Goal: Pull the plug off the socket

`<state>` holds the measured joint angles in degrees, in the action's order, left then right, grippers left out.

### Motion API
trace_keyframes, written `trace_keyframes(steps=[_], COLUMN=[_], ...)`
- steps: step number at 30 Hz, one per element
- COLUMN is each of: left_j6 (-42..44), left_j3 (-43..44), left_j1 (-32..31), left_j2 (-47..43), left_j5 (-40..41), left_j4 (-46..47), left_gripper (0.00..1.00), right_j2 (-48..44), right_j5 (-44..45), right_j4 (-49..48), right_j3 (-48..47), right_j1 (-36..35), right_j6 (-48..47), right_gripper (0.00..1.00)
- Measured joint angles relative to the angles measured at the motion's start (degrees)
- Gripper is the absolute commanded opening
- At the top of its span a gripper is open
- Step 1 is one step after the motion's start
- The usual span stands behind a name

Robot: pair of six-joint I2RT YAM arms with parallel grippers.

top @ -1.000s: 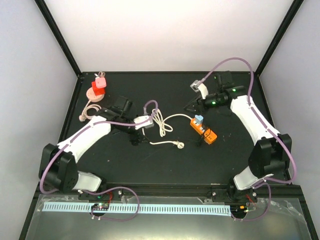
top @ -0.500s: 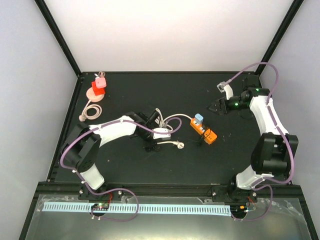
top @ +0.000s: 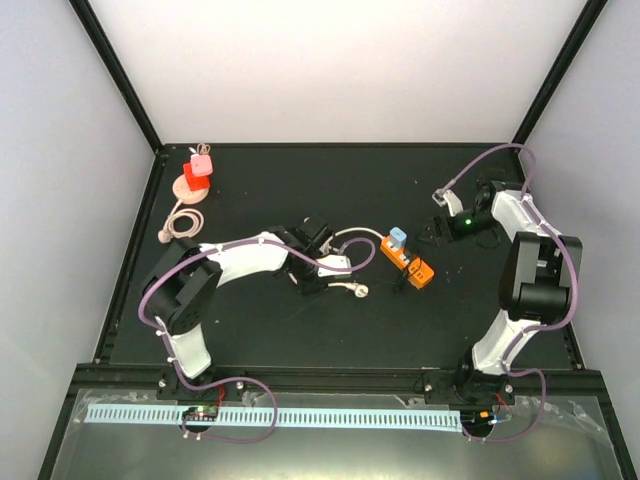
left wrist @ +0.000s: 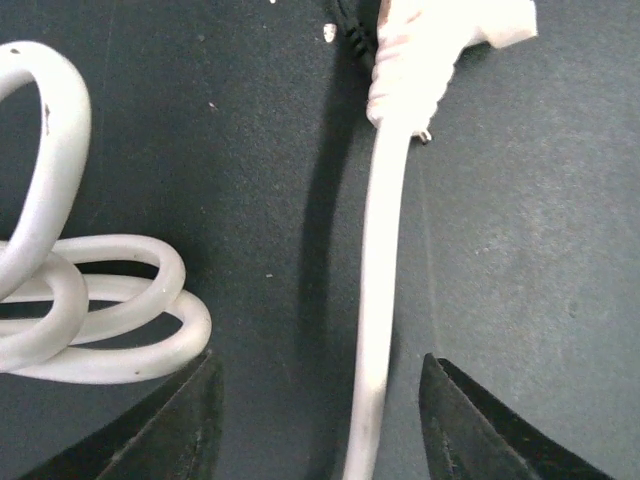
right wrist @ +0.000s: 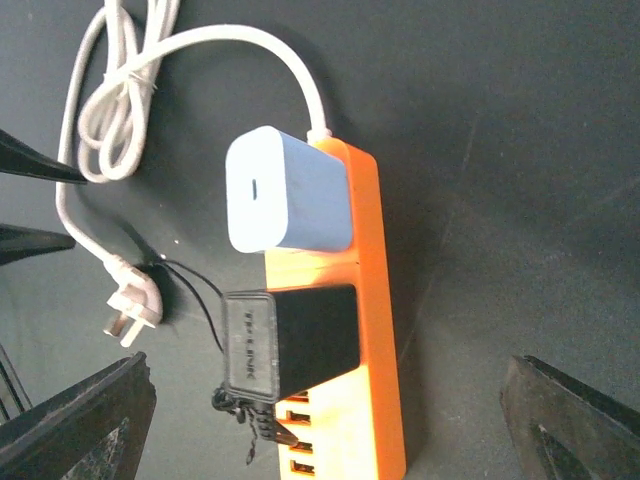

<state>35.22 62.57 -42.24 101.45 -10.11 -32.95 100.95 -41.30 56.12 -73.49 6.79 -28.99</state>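
- Over the last second the left arm edged a little further in near the middle of the table. Its left claw now hung low over the white cable, just short of the cable's loose plug.
- That claw had narrowed as it came. Its jaws stood half apart with the cable running between them, and neither finger visibly pressed on it, so nothing was gripped yet.
- The right arm had pulled back toward the right edge and then turned to face the orange power strip. The right claw had spread to its full width, empty, and stood near the strip without touching it.
- The task's thing had not moved. The blue-and-white charger sat pushed into the strip's end socket, with a black adapter in the socket beside it.
- Judged from this, the pull had not begun. The wide right claw looked lined up to take a plug, and the left seemed to be settling on the cable, perhaps to steady the strip.
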Motion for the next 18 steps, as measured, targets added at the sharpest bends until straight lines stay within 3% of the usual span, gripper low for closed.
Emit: trace_keyframes(steps=[7, 10, 18], left_j6=[-0.79, -0.63, 0.02], left_j3=[0.96, 1.03, -0.31], left_j1=[-0.98, -1.03, -0.74], left_j2=[1.29, 0.61, -8.24], left_j5=[0.83, -0.02, -1.20], left_j4=[0.15, -0.55, -1.70], left_gripper=[0.06, 0.02, 0.02], right_j2=[3.82, 5.44, 7.82], right_j5=[1.77, 2.21, 2.19], right_j4=[0.46, 0.81, 1.27], right_j3=[0.02, 0.13, 0.68], right_j1=[-0.35, -0.87, -2.36], right_j6=[-1.55, -2.27, -2.93], right_gripper=[0.97, 0.97, 0.99])
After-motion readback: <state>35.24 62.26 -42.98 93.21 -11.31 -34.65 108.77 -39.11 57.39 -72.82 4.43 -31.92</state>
